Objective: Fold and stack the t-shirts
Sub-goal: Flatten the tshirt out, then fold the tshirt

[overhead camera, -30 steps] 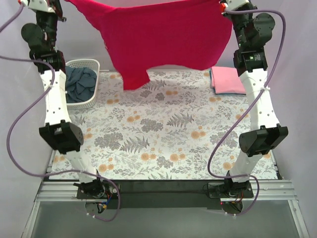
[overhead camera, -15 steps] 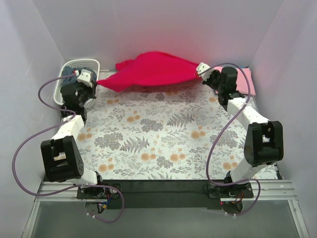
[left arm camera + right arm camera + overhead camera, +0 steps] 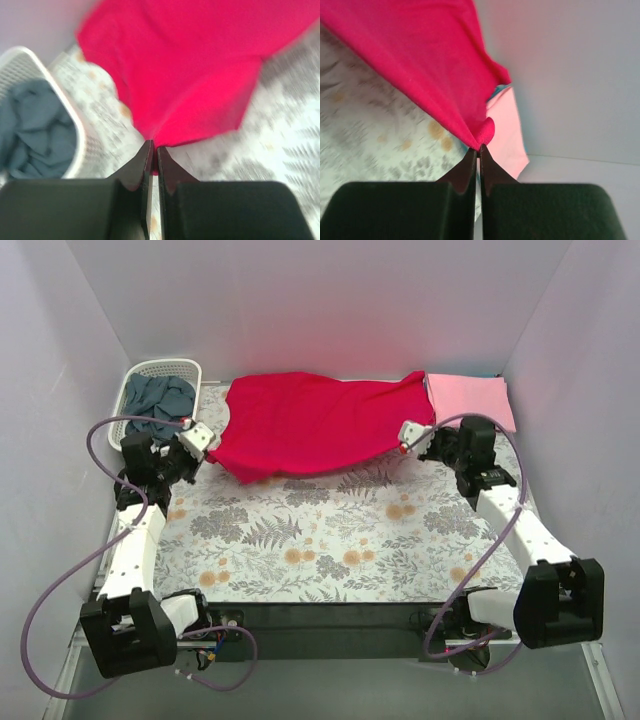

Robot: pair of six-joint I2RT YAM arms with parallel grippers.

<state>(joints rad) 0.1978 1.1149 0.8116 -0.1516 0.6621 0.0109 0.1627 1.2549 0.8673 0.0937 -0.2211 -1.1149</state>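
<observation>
Firmly, tee (image 3: 310, 425): L pincer (image 3: 153, 146); R pincer (image 3: 478, 150)

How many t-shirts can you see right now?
3: red t-shirt spread across the far side, pink t-shirt folded far right, slate-blue t-shirt in the basket; others may hide beneath.

Lab booth, white walls (image 3: 320, 310), floral tablecloth (image 3: 330, 535)

Your table (image 3: 330, 618) carried a floral cloth (image 3: 330, 530); the red t-shirt (image 3: 310, 425), pink t-shirt (image 3: 470, 400) and basket (image 3: 165, 367) lay along its far edge.
</observation>
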